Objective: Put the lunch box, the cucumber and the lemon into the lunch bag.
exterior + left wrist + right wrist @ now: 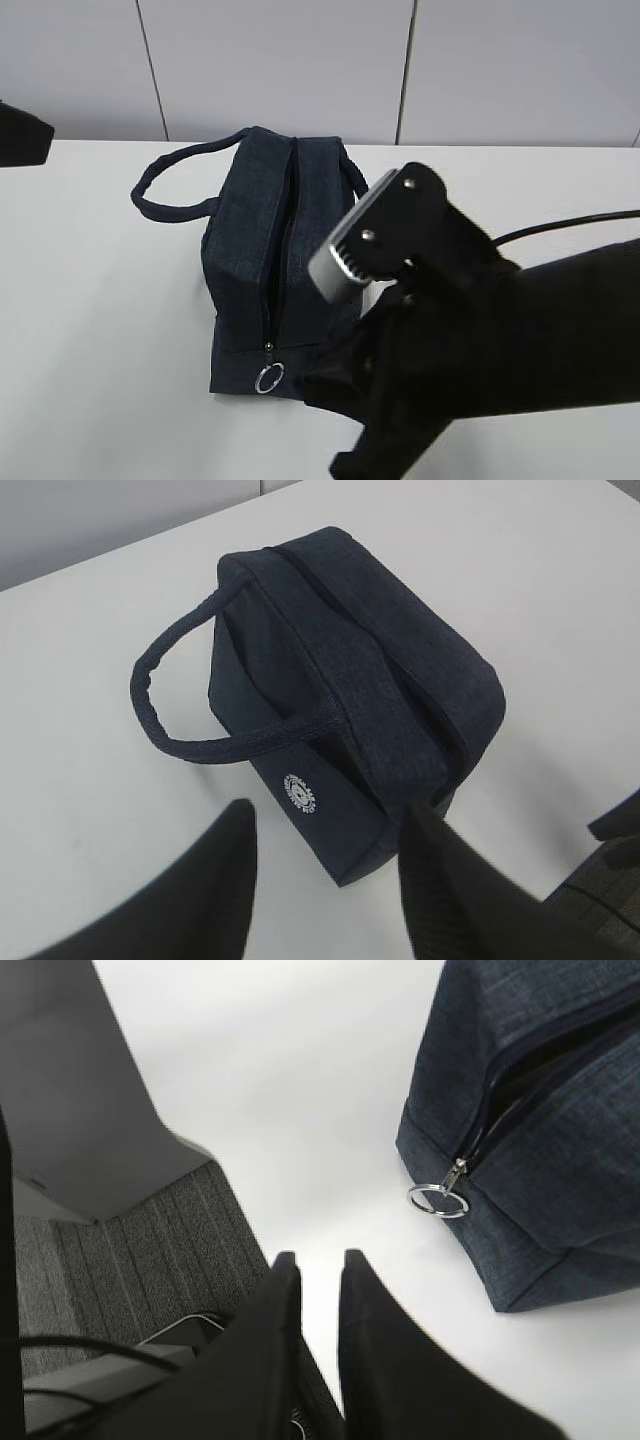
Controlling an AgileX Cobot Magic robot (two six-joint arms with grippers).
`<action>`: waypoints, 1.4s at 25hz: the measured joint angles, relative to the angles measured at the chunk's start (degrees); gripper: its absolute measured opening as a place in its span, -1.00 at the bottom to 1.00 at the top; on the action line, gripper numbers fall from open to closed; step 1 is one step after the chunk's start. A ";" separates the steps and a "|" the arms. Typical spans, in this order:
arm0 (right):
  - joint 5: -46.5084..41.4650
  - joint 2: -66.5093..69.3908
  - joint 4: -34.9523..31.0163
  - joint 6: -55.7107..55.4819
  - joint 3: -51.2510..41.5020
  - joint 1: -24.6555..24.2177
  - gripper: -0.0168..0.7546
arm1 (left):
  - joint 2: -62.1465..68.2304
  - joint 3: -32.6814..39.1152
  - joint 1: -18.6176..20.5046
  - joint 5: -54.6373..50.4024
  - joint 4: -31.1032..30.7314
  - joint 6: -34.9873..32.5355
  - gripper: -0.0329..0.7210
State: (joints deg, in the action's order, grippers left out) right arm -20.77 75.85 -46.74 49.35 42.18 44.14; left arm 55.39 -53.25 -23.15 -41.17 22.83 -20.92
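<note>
Right gripper [312, 1258]: lower centre of frame, fingers nearly together, nothing held
Left gripper [325, 830]: spread wide, empty
Lunch bag [265, 260]: centre frame, zipper seen run along the top
Progress: contents hidden; box, cucumber, lemon unseen

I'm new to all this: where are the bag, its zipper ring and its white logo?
bag [245, 240], exterior view, top panel
zipper ring [439, 1200], right wrist view, metal loop
white logo [299, 793], left wrist view, its centre

Right arm [500, 340] is seen as matte black, bulky and angular. A silver-grey ribbed block [350, 260] with two round screws is mounted on its black bracket. A thin black cable [560, 226] is seen behind it. Tapered black fingers [380, 1360] are shown in both wrist views.
</note>
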 joint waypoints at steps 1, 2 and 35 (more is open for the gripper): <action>2.79 1.54 -0.45 -2.36 0.00 1.03 -0.71 | 0.00 0.00 0.00 0.00 0.00 0.02 -0.06; 4.71 3.09 -0.84 -4.05 0.00 1.53 -0.71 | 0.00 0.00 0.00 0.00 0.00 0.12 -0.07; 16.41 24.33 -40.26 -9.15 7.89 2.08 0.25 | 0.00 0.00 0.00 0.00 0.00 0.12 -0.17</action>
State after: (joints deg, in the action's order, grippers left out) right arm -4.36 100.18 -87.00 40.20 50.07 46.22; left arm 55.39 -53.25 -23.15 -41.17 22.83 -20.79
